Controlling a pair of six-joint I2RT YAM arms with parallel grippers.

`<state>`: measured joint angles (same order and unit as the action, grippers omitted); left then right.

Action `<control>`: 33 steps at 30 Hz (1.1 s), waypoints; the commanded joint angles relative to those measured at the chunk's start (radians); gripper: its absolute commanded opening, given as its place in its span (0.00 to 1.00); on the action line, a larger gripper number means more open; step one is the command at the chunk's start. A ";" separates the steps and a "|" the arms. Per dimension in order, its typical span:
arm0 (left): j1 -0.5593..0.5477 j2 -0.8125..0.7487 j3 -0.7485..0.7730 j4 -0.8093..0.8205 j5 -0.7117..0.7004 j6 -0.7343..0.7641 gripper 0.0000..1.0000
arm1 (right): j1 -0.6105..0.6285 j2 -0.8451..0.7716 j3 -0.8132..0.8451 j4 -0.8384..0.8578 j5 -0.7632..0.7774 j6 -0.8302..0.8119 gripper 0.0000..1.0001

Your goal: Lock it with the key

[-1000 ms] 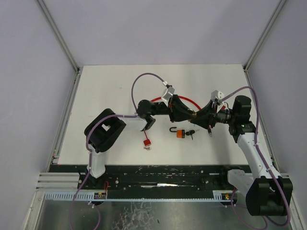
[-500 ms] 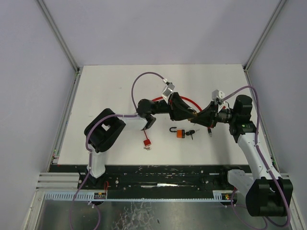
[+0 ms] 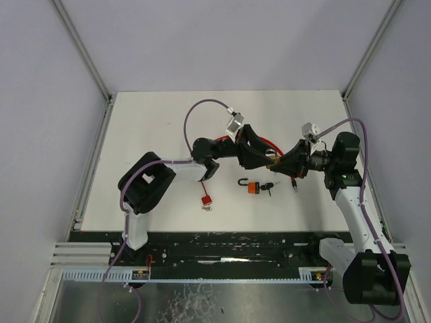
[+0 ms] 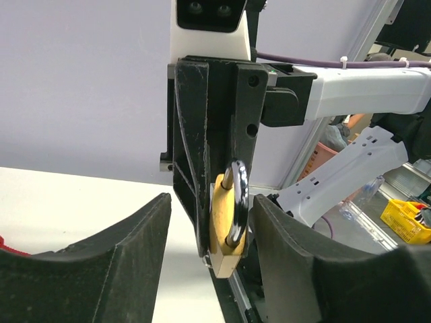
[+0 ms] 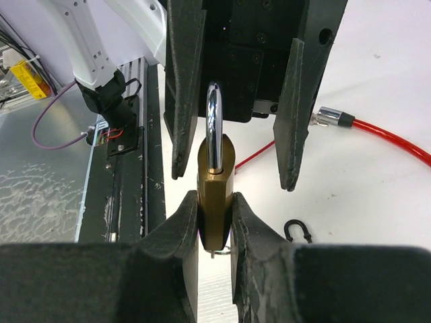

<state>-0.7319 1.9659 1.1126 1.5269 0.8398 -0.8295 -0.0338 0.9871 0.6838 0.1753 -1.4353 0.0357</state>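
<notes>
My right gripper (image 3: 278, 164) is shut on the body of a brass padlock (image 5: 215, 195) and holds it above the table, shackle pointing at the left gripper. A small ring hangs under the padlock. My left gripper (image 3: 267, 159) is open, and its fingers (image 5: 183, 94) straddle the shackle without closing on it. In the left wrist view the padlock (image 4: 227, 222) hangs between my open fingers, close to the right one. An orange padlock (image 3: 252, 188) with an open shackle lies below on the table, with a bunch of keys (image 3: 269, 188) beside it.
A red padlock (image 3: 206, 200) lies on the table to the left, near the front. A red cable (image 3: 268, 143) loops behind the grippers and also shows in the right wrist view (image 5: 390, 138). A black U-shaped shackle (image 5: 297, 230) lies on the white table.
Both wrists have risen and shifted slightly, the right one to the right. The brass padlock stays between the two grippers. The things on the table have not moved.
</notes>
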 commanded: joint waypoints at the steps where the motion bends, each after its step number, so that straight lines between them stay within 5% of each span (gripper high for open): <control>1: 0.006 -0.036 -0.006 0.084 0.024 0.056 0.51 | -0.012 -0.025 0.057 0.071 -0.041 0.035 0.00; 10: -0.019 -0.032 0.007 0.084 0.023 0.052 0.37 | -0.014 -0.017 0.051 0.078 -0.039 0.036 0.00; 15: -0.022 -0.029 0.016 0.084 0.036 0.045 0.01 | -0.014 -0.016 0.045 0.080 -0.033 0.036 0.00; 18: -0.022 -0.039 0.010 0.084 0.022 0.031 0.00 | -0.014 -0.020 0.038 0.075 -0.004 0.028 0.02; 24: -0.001 -0.079 -0.031 0.084 -0.063 -0.021 0.00 | -0.045 -0.051 0.050 -0.004 0.042 -0.042 0.71; 30: 0.054 -0.117 -0.091 0.084 -0.198 -0.136 0.00 | -0.121 -0.099 0.097 -0.127 0.036 -0.143 0.77; 33: 0.063 -0.116 -0.100 0.084 -0.256 -0.220 0.00 | -0.121 -0.099 0.051 -0.031 0.021 -0.100 0.76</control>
<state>-0.6880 1.8874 1.0233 1.5280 0.7189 -0.9268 -0.1520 0.9039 0.7338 0.0914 -1.3979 -0.0540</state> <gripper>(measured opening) 0.156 0.770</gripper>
